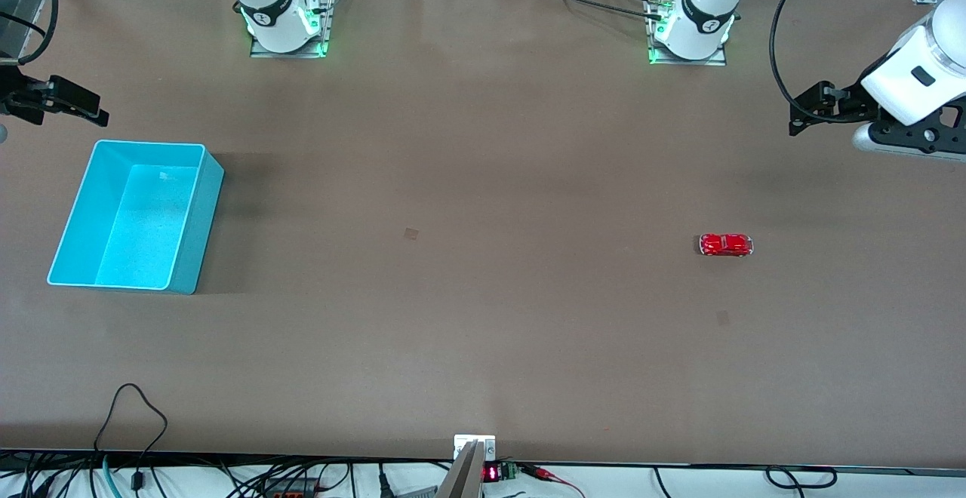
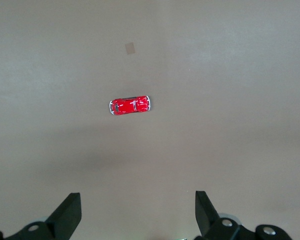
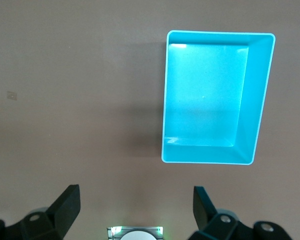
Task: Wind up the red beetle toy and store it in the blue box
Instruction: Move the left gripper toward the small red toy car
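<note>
The red beetle toy [image 1: 725, 244] lies alone on the brown table toward the left arm's end; it also shows in the left wrist view [image 2: 130, 105]. The blue box [image 1: 136, 215] stands empty toward the right arm's end and shows in the right wrist view [image 3: 215, 97]. My left gripper [image 1: 826, 109] hangs high over the table's end, open and empty [image 2: 137, 215], apart from the toy. My right gripper [image 1: 64, 98] hangs high by the box's end of the table, open and empty [image 3: 135, 207], not over the box.
The two arm bases [image 1: 287, 19] [image 1: 690, 26] stand along the table edge farthest from the front camera. Small dark patches [image 1: 410, 233] [image 1: 723, 318] mark the tabletop. Cables [image 1: 132, 415] lie at the table's near edge.
</note>
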Robot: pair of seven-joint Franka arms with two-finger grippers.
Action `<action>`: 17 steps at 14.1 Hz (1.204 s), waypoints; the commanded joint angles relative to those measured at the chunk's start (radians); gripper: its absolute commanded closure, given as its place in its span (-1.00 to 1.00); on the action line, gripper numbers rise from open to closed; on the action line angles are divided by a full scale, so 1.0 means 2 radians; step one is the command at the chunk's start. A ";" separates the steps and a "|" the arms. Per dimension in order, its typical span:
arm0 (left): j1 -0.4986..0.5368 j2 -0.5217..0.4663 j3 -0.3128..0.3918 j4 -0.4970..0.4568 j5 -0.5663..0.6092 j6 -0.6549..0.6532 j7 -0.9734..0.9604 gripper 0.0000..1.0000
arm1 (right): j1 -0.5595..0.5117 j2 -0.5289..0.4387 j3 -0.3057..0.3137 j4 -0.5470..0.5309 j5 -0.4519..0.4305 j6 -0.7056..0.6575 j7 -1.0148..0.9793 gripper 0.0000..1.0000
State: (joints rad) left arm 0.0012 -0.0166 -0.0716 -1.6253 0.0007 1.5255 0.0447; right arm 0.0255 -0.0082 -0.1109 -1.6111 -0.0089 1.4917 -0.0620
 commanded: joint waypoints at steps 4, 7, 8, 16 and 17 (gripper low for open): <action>-0.003 0.008 0.000 0.016 -0.004 -0.013 -0.007 -1.00 | -0.003 -0.010 0.004 -0.010 -0.006 0.007 -0.001 -1.00; -0.003 0.016 0.000 0.016 -0.006 -0.025 -0.009 -1.00 | -0.003 -0.009 0.004 -0.009 -0.006 0.012 -0.001 -1.00; -0.004 0.021 0.000 0.015 -0.006 -0.045 -0.008 -1.00 | -0.003 -0.008 0.004 -0.009 -0.006 0.011 -0.001 -1.00; -0.002 0.036 -0.001 -0.020 0.006 -0.128 0.109 -1.00 | -0.004 0.055 0.004 -0.005 -0.002 0.000 -0.005 -1.00; -0.003 0.034 -0.001 -0.040 0.009 -0.094 0.139 -1.00 | -0.005 0.055 0.004 -0.005 -0.002 -0.002 -0.005 -1.00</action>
State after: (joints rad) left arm -0.0087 0.0582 -0.0725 -1.6452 0.0021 1.2609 0.2079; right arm 0.0255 0.0907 -0.1107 -1.6309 -0.0089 1.5061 -0.0616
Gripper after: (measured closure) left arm 0.000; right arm 0.000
